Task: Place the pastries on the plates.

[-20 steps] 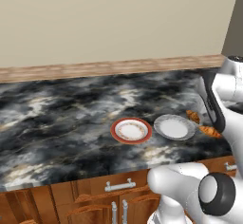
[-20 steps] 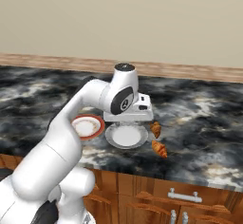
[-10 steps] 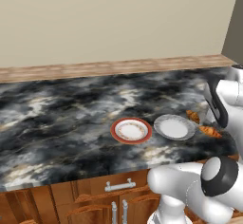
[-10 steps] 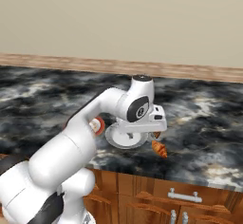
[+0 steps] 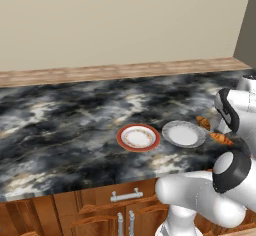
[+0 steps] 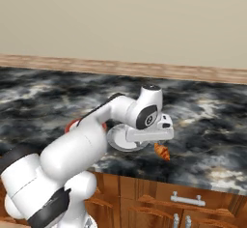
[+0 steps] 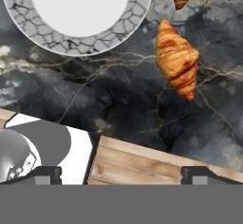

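golden croissant (image 7: pixel 178 59) beside grey plate (image 7: pixel 118 32) (apart)

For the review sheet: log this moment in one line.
end effector: open, empty | croissant: on counter beside grey plate | red-rimmed plate: empty

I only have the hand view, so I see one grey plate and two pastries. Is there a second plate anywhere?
Observer: Yes. A red-rimmed plate sits just beside the grey plate, on the side away from the nearer pastry and the farther pastry.
Operator: Anything on it?
Observer: No, it is empty.
Operator: And the grey plate's cut-off part?
Observer: Empty too. The left base view shows the whole dish bare.
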Tool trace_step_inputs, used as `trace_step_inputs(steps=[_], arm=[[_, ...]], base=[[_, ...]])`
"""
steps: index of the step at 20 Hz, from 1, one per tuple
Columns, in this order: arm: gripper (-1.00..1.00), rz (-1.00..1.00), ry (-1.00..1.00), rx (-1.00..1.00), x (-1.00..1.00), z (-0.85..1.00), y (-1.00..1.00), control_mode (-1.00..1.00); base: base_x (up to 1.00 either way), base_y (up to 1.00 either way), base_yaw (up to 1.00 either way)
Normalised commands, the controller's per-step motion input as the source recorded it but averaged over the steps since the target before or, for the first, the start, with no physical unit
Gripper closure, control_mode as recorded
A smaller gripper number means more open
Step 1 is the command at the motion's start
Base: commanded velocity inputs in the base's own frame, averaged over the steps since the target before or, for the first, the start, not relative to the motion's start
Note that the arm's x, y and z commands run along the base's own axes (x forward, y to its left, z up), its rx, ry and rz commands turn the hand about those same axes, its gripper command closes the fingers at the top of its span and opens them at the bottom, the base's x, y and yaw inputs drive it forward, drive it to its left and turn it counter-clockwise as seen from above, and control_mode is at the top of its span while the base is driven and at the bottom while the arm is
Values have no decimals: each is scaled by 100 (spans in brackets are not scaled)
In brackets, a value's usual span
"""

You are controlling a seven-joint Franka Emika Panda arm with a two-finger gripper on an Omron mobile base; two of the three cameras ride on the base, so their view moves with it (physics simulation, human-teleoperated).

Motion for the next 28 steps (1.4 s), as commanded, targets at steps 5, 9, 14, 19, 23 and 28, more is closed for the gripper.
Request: trace_step_inputs(steps=[5, 9, 14, 19, 23, 28], arm=[[-100, 0, 0, 0, 26, -20, -2, -100], [-100, 2, 0, 0, 22, -8, -19, -100], [-100, 1, 0, 0, 27, -13, -24, -100], [-100, 2, 0, 0, 23, -21, -11, -100], [-100, 3, 0, 0, 23, -28, -5, -100], [-100, 3, 0, 0, 20, -33, -8, -100]], base=[[0, 0, 0], [0, 0, 0], [0, 0, 0], [0, 0, 0], [0, 0, 0], [0, 0, 0]])
